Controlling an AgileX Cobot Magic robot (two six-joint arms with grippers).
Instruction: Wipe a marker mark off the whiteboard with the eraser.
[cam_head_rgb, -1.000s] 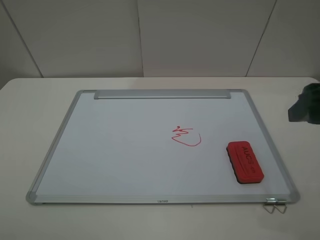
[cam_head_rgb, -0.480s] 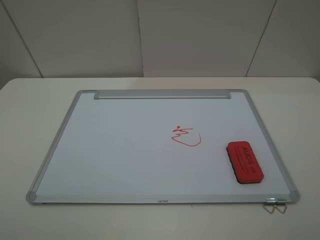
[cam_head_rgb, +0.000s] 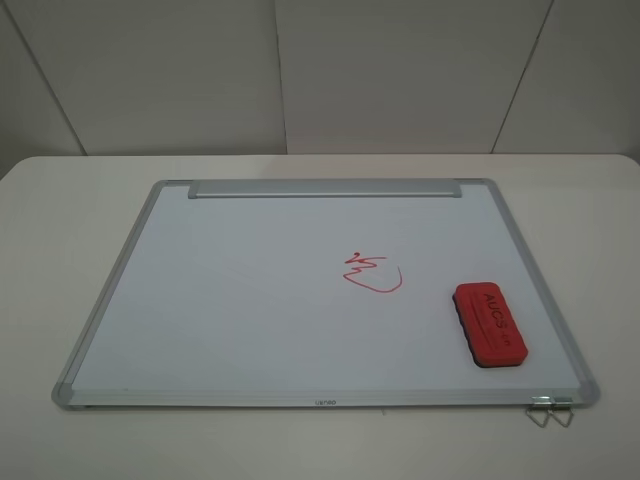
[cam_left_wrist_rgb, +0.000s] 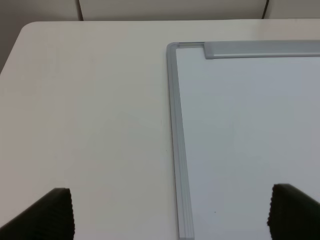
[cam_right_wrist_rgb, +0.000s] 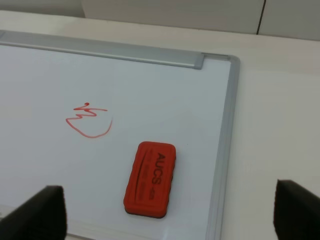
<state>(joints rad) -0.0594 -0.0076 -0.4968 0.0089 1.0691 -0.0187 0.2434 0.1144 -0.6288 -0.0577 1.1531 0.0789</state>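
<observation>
From the high camera I see the whiteboard (cam_head_rgb: 250, 300) lying flat on the pale table (cam_head_rgb: 60, 200), its silver tray bar (cam_head_rgb: 325, 188) along the far edge. The red marker mark (cam_head_rgb: 372, 273) sits a little right of the board's middle, a small zigzag above a rounded loop. The eraser (cam_head_rgb: 490, 326) rests on the board near its right frame, well apart from the mark, with the AUCS lettering facing up. A small metal clip (cam_head_rgb: 550, 410) pokes out at the near right corner. Neither arm shows in this view.

My left wrist camera gives me only the board's far left corner and left frame, with bare table beside it; mark and eraser are out of its sight. The left gripper (cam_left_wrist_rgb: 170, 212) hangs over that frame, fingers spread wide and holding nothing.

My right wrist camera picks up what the left misses: the eraser lying untouched, the mark beyond it, and the right frame. The right gripper (cam_right_wrist_rgb: 167, 212) is likewise spread wide, released, above the eraser's side of the board.
</observation>
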